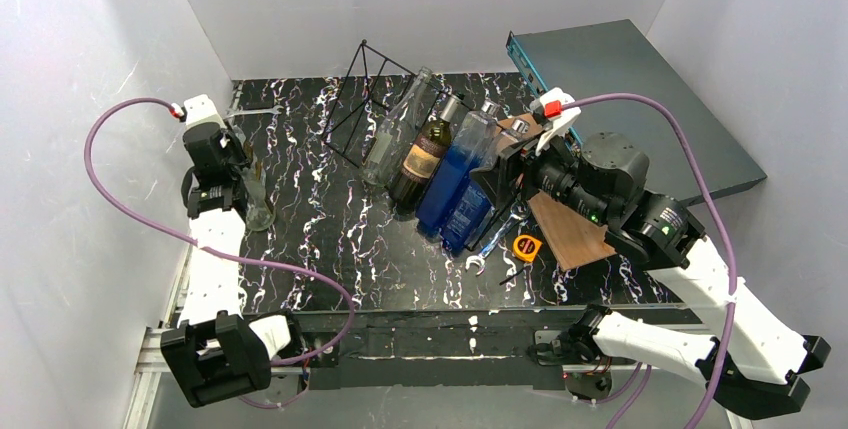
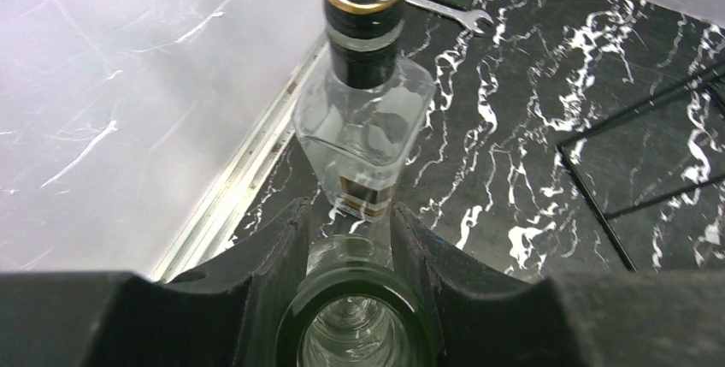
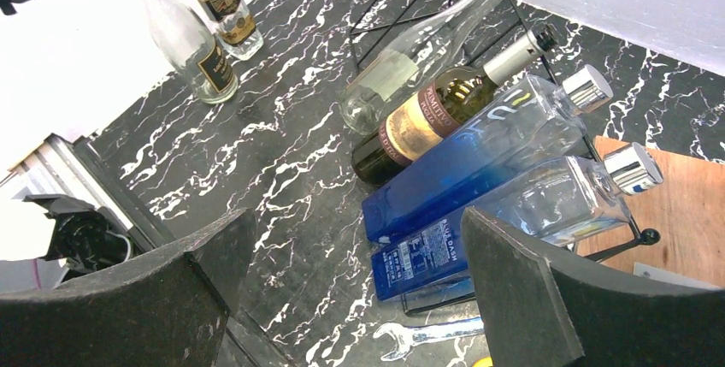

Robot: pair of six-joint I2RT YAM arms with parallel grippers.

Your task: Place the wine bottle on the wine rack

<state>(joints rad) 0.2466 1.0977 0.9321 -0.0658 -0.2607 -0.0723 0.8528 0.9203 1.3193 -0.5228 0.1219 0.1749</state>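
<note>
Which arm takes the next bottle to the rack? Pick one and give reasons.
Left. The left hand is closed around the neck of an upright clear bottle at the table's left edge, ready to lift. The right hand is open and empty, hovering by the blue bottles lying on the wine rack.

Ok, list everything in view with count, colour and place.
wine rack: one, black wire, far middle.
racked bottles: four, one clear, one dark, two blue, leaning on rack.
open clear bottle: one, clear, upright, left edge.
capped bottle: one, clear, gold-black cap, beside it.
wrenches: two, silver, front right and far left.
tape measure: one, yellow, front right.
wooden board: one, brown, right.
slab: one, dark grey, far right.
left jaws: shut on the open clear bottle's neck.
right jaws: open, empty, by the rack.
</note>
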